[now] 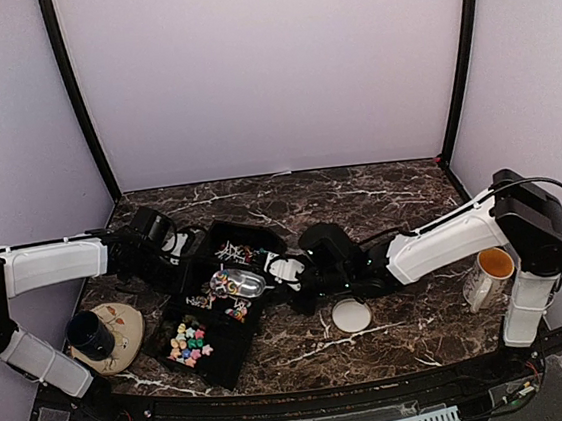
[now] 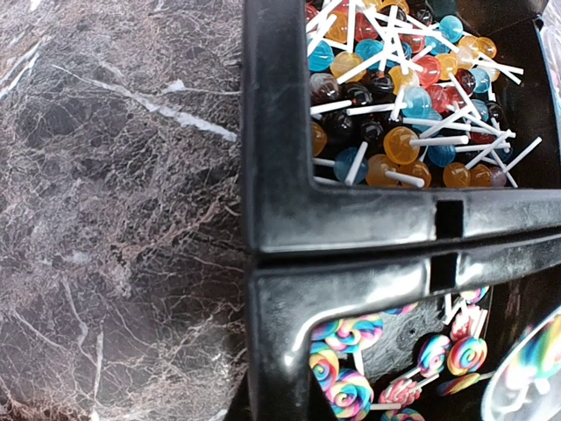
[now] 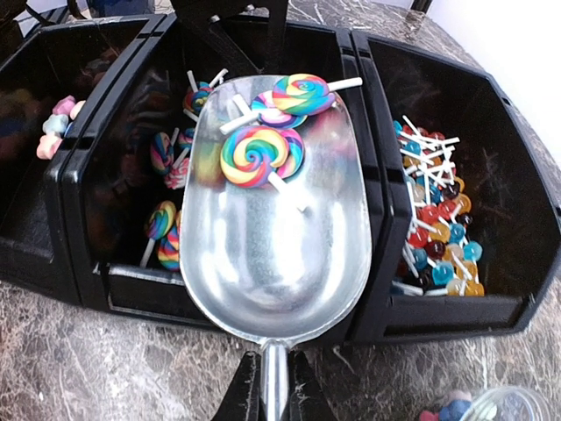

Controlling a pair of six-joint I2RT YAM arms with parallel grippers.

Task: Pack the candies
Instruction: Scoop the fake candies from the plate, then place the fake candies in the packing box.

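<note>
Scooping looks to be in hand: the right gripper [image 3: 273, 386], clamped on the metal scoop [image 3: 272, 237], holds a few swirl lollipops [image 3: 261, 153] above the middle bin [image 3: 131, 285] (the left gripper [image 1: 183, 249] is closed by the bins, any grasp unclear), so next probably comes a level carry to the clear jar [image 3: 495, 405].

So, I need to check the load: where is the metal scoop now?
In the right wrist view the metal scoop, gripped at its handle by the right gripper, extends over the middle bin, with swirl lollipops in its bowl.
</note>
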